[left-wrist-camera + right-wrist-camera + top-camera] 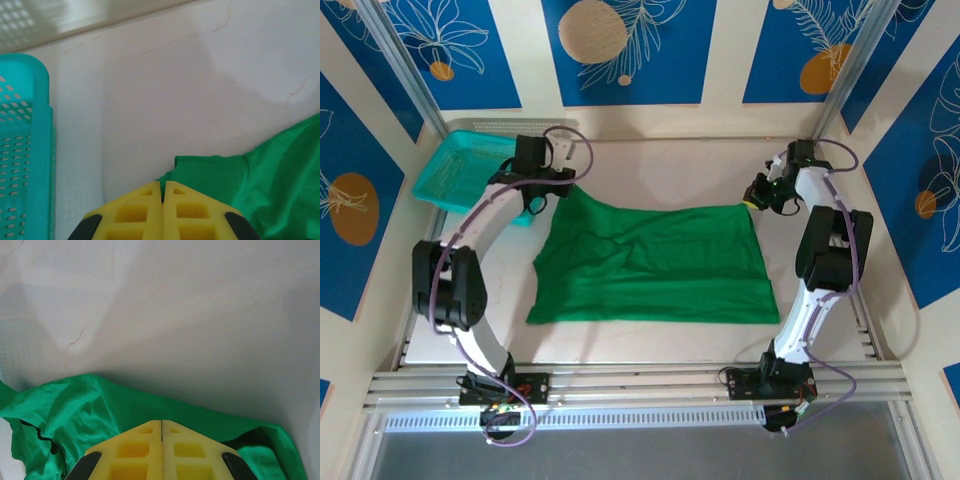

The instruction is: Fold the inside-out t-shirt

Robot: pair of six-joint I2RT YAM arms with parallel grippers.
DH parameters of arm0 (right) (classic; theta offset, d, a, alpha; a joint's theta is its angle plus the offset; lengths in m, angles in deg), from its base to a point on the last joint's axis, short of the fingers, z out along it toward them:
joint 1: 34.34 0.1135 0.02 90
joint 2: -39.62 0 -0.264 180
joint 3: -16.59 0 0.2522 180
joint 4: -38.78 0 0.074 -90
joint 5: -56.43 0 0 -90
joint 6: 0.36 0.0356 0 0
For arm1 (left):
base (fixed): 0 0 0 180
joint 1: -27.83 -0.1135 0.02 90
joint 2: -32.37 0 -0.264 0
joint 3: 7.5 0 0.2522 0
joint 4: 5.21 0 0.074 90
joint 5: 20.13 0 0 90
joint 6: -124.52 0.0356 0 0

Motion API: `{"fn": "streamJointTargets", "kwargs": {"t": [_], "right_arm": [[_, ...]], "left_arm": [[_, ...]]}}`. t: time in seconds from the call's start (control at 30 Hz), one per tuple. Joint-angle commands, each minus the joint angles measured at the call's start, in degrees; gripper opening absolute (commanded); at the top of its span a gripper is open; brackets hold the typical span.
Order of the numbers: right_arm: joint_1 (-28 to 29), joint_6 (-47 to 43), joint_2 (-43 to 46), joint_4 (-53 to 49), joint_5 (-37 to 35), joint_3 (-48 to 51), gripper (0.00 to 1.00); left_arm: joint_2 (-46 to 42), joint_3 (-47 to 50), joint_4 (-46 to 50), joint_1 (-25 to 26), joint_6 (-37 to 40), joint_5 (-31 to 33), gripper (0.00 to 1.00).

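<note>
The inside-out t-shirt (655, 265) is bright green and lies spread wide over the middle of the pale table, wrinkled, with its near edge roughly straight. My left gripper (560, 188) is at the shirt's far left corner, which is drawn up to it. In the left wrist view the yellow jaws (162, 186) are shut with green cloth (280, 175) pinched at their tips. My right gripper (752, 203) is at the far right corner. Its jaws (161, 424) are shut too, and the cloth (75, 410) drapes away on both sides beneath them.
A teal mesh basket (460, 170) stands at the back left, just left of my left arm; its perforated wall (25, 150) is close beside the left gripper. Bare table (670, 165) stretches behind the shirt up to the back wall.
</note>
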Motion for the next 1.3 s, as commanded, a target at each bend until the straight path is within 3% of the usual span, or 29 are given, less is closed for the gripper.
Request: {"fn": "streamJointTargets", "kwargs": {"t": [0.0, 0.1, 0.2, 0.33, 0.43, 0.5, 0.77, 0.9, 1.03, 1.13, 1.27], "right_arm": [[-0.46, 0.47, 3.67, -3.62, -0.06, 1.45, 0.0], [-0.59, 2.13, 7.39, 0.84, 1.71, 7.47, 0.0], [-0.94, 3.24, 11.11, 3.29, 2.2, 12.92, 0.0], [-1.62, 4.06, 16.03, 5.06, 2.68, 18.75, 0.0], [-2.42, 3.92, 19.2, 5.24, 2.76, 21.82, 0.0], [-3.45, 4.29, 20.64, 4.93, 2.3, 23.2, 0.0], [-6.27, 6.69, 25.29, 4.8, 0.17, 28.65, 0.0], [-6.67, 8.57, 27.35, 5.43, -3.85, 33.18, 0.02], [-7.64, 12.23, 30.68, 9.56, -2.92, 40.27, 0.04], [-8.1, 14.07, 33.1, 10.89, -4.8, 44.42, 0.05], [-10.48, 17.1, 35.65, 11.2, -6.82, 47.73, 0.15]], "left_arm": [[-6.17, 5.16, -6.04, -0.58, 2.09, -2.91, 0.0], [-10.18, 10.97, -9.76, -0.55, 1.9, -3.02, 0.0], [-14.44, 16.27, -11.46, -0.56, 3.58, -7.25, 0.0], [-21.8, 24.72, -15.42, -0.6, 0.01, -6.15, 0.0], [-28.4, 32.81, -21.7, -0.53, 2.8, -10.01, 0.0], [-32.53, 36.44, -23.78, -0.56, 1.64, -7.4, 0.0], [-43.01, 39.63, -11.05, -0.56, 1.18, -4.2, 0.0], [-49.51, 44.89, -8.67, -0.59, 0.39, -8.36, 0.0], [-55.32, 49.06, -4.08, -0.57, -0.52, -10.8, 0.0], [-58.54, 50.93, -0.06, -0.6, -2.72, -10.44, 0.0], [-62.18, 51.4, 1.01, -0.58, -14.71, -9.13, 0.35]]}}
